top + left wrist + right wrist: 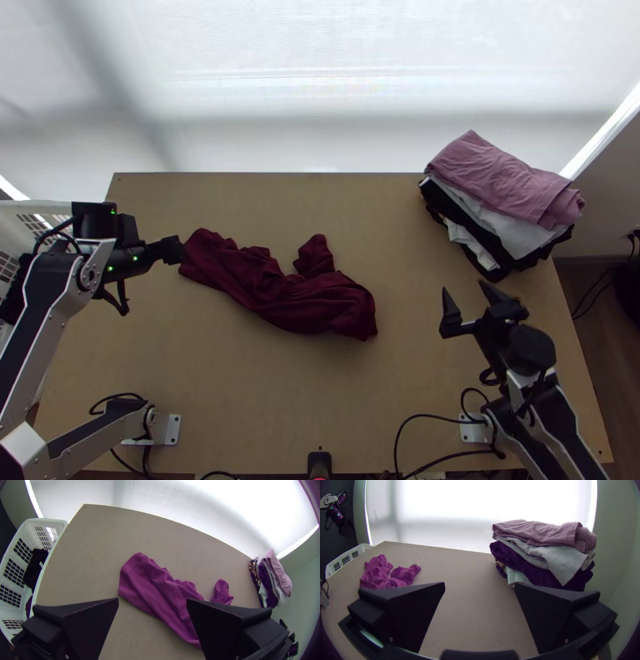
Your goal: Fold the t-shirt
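Clock on my light wooden table (264, 400): seen from above, noon is the far edge, six is the edge between my arm bases.
Crumpled maroon cloth t-shirt (320, 300): bunched lengthwise, from around ten o'clock in to the middle, with a short lobe poking up toward noon. Could be a sleeve, can't tell for sure.
My black wide-fingered left gripper (152, 600): spread wide, nothing pinched, at the shirt's ten o'clock end. Makes sense to me, that end looks flatter and seems the easier edge to grab. I'm not touching cloth.
My black wide-fingered right gripper (480, 584): also spread and empty, out near three o'clock, well apart from the shirt. Handy for taking the other end, I reckon.
Neat stack of folded clothes, pink on top of white and dark ones (500, 188): over at two o'clock, probably parked there so it's out of the folding zone.
White plastic laundry basket with slotted sides (50, 523): off the table edge between nine and ten, dark clothes (33, 566) inside. Guessing those are waiting their turn.
Progress: basically the start imo, no proper fold in this shirt.
Next up: I'd pinch a single edge at each end, then pull it open and flat.
Watch out: grabbing several layers at once would just drag the whole bundle around, lol.
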